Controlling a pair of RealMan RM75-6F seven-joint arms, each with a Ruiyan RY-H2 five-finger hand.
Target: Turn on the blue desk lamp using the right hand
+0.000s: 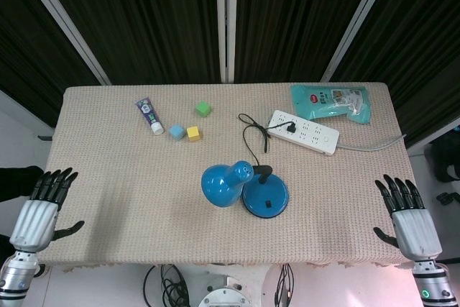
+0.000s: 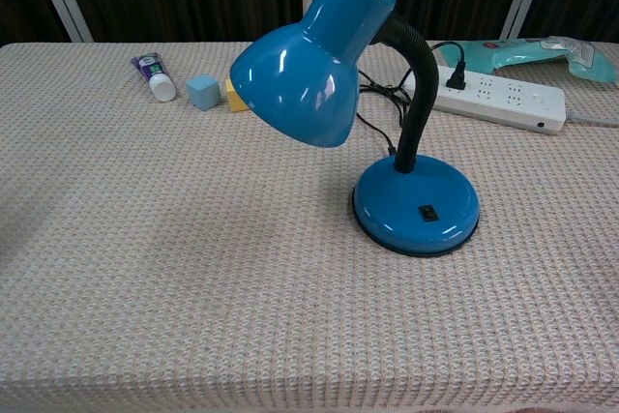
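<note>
The blue desk lamp (image 1: 244, 188) stands near the table's front middle, its shade (image 2: 309, 55) tilted toward the robot's left and unlit. A small black switch (image 2: 426, 211) sits on the round base (image 2: 416, 205). Its black cord runs back to a white power strip (image 1: 303, 131). My right hand (image 1: 406, 215) hovers off the table's front right corner, fingers spread, holding nothing, well apart from the lamp. My left hand (image 1: 42, 209) is at the front left corner, fingers also spread and empty. Neither hand shows in the chest view.
A tube (image 1: 150, 116) and blue (image 1: 176, 131), yellow (image 1: 192, 133) and green (image 1: 203, 108) cubes lie at the back left. A teal pouch (image 1: 332, 101) lies at the back right beside the power strip. The table (image 1: 129, 199) has a woven beige cover.
</note>
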